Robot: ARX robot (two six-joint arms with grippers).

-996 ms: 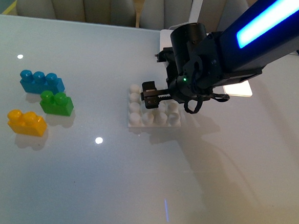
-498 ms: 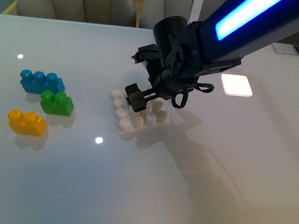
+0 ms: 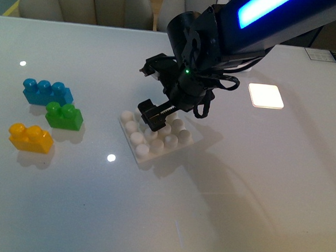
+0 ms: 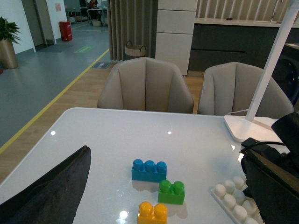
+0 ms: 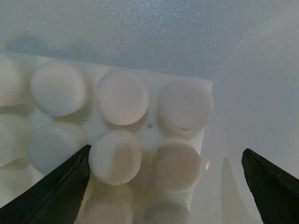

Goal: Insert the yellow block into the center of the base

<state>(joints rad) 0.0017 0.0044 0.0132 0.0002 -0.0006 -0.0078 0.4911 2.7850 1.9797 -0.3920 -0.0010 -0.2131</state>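
The yellow block (image 3: 30, 138) lies on the white table at the front left, far from both grippers; it also shows in the left wrist view (image 4: 153, 213). The white studded base (image 3: 143, 151) lies turned at an angle at the table's middle. My right gripper (image 3: 157, 115) is open and low over the base's far side, its jaws either side of the studs (image 5: 121, 98) in the right wrist view (image 5: 166, 151). My left gripper (image 4: 166, 154) is open and empty, high above the table, facing the bricks; it is out of the front view.
A green two-stud brick (image 3: 63, 116) and a blue three-stud brick (image 3: 46, 92) sit just behind the yellow block. A white lamp foot (image 4: 247, 128) stands at the back right. A bright light patch (image 3: 266, 95) lies right of the arm.
My right gripper has moved left, and the base has slid left with it and turned. The bricks have not moved.
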